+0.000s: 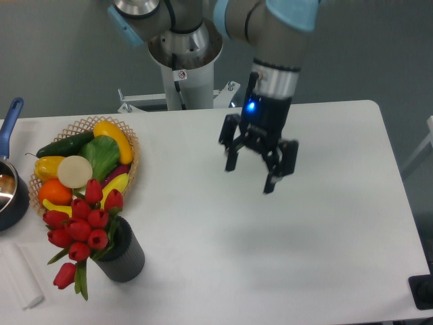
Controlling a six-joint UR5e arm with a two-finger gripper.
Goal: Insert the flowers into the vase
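The flowers [82, 227] stand at the lower left of the frame, a tight bunch of red tulip buds whose stems go down into the mouth of the vase [122, 254]; the heads spill up and to the left, and one bud with green leaves droops over the rim towards the bottom edge. The bunch is wider than the dark ribbed cylinder, which is likely why it leans out to one side instead of sitting centred. Judging by this, the insertion looks done or nearly so, though how deep the stems reach cannot be seen. The gripper [252, 170] hangs in the middle of the frame, right of centre, well apart from the vase, with its two dark fingers spread wide and nothing between them; it appears to float above the bare white table [325, 244], a pose that suits an arm with no load. Just behind the flowers, to the upper left, sits a wicker basket [128, 145] filled with toy fruit and vegetables: a cucumber, yellow and orange pieces, a green leafy item and a pale round one. The topmost tulip buds overlap the basket's near edge in this view, so any reach for the bunch from that side would be crowded. At the far left edge a dark pan with a blue handle [12, 116] shows in part, and a white folded cloth [17, 277] lies below it.
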